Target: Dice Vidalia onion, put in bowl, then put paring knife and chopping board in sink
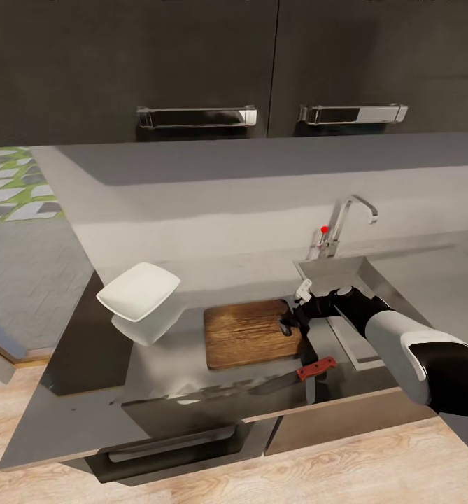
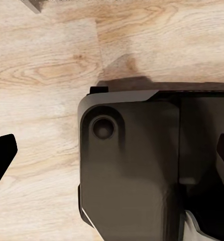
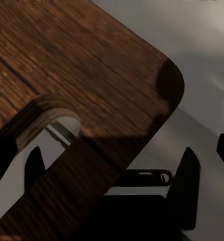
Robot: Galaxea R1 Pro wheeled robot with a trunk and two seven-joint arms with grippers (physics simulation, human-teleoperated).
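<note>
The dark brown chopping board (image 1: 247, 334) lies flat on the grey countertop (image 1: 213, 280), left of the sink (image 1: 335, 271). My right gripper (image 1: 289, 323) hovers open over the board's right short edge. In the right wrist view the board (image 3: 92, 75) and its handle slot (image 3: 51, 133) lie under that gripper (image 3: 112, 155), whose fingers are spread wide. The red-handled paring knife (image 1: 309, 369) rests near the counter's front edge, blade pointing left. The white bowl (image 1: 139, 290) sits left of the board. My left gripper (image 2: 112, 158) hangs open over the floor. The Vidalia onion is out of view.
A chrome tap (image 1: 345, 222) with a red knob stands behind the sink, and a flat drainboard (image 1: 352, 344) runs toward the front. Dark upper cabinets (image 1: 192, 63) hang overhead. Dark drawers (image 1: 185, 437) sit below the counter. The left wrist view shows my dark base (image 2: 137, 165) on the wood floor (image 2: 41, 65).
</note>
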